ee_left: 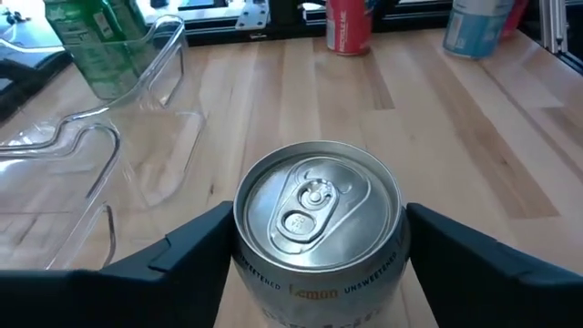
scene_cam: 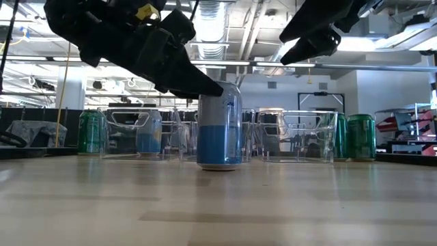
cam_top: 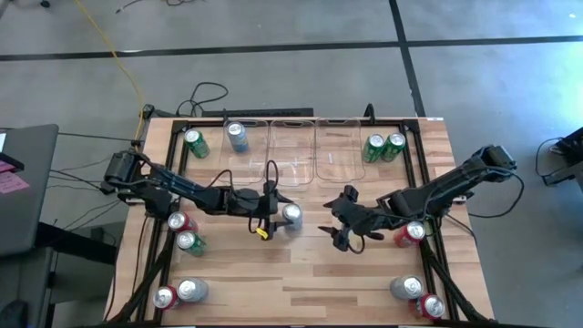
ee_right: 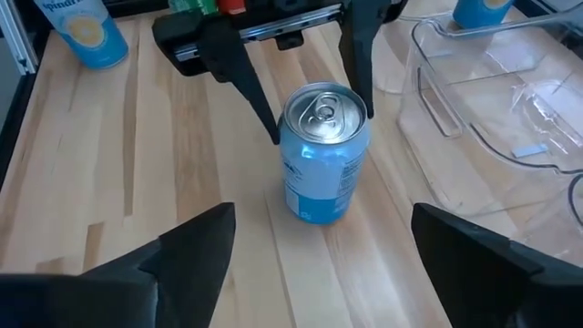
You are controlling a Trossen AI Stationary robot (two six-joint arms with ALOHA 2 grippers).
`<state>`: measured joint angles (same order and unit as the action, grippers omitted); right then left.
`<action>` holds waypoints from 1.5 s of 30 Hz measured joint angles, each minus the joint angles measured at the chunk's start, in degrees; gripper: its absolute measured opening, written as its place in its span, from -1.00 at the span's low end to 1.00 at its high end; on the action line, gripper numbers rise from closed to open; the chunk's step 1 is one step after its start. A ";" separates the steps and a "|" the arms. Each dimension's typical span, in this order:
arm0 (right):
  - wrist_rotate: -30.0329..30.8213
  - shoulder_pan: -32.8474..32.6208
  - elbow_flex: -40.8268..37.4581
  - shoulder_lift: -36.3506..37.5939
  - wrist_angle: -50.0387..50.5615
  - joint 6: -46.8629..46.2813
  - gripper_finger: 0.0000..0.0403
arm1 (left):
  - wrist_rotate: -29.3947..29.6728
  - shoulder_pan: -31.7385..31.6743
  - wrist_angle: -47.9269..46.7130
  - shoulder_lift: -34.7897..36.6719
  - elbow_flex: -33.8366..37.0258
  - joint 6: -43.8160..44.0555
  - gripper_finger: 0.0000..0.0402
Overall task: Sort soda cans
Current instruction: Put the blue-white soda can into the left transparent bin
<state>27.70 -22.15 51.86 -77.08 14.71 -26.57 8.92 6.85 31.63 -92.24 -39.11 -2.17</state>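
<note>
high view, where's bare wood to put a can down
Free: the near-middle strip between the red and silver pair and the opposite pair. Crowded: mid-table, where the left gripper straddles the blue can by the right gripper, and the clear bins.

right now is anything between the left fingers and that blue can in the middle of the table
Nothing visible. The left gripper already has its fingers on either side of the blue can, which stands upright on the table. The right gripper hangs apart from it, fingers open, not in the way.

Blue can point(ee_left: 316, 239) — lower body cut off; grip contact perhaps unclear.
</note>
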 joint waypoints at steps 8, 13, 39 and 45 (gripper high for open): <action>1.14 -1.12 0.00 0.00 0.17 0.00 0.66 | 1.92 0.02 -11.33 12.38 -0.92 1.06 0.37; 2.27 -1.55 0.00 0.00 0.10 0.00 0.64 | 7.44 -0.11 -23.42 24.04 -2.98 0.01 0.36; 7.30 1.68 0.00 -0.02 4.74 0.95 0.63 | 10.75 -26.86 -20.66 30.06 1.18 -3.60 0.37; 7.41 1.68 0.00 -0.02 5.19 0.38 0.63 | 10.91 -31.17 -17.46 23.75 1.25 -5.63 0.37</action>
<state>35.11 -20.47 51.86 -77.10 19.90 -26.18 19.84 -24.32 14.18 -68.49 -37.87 -7.80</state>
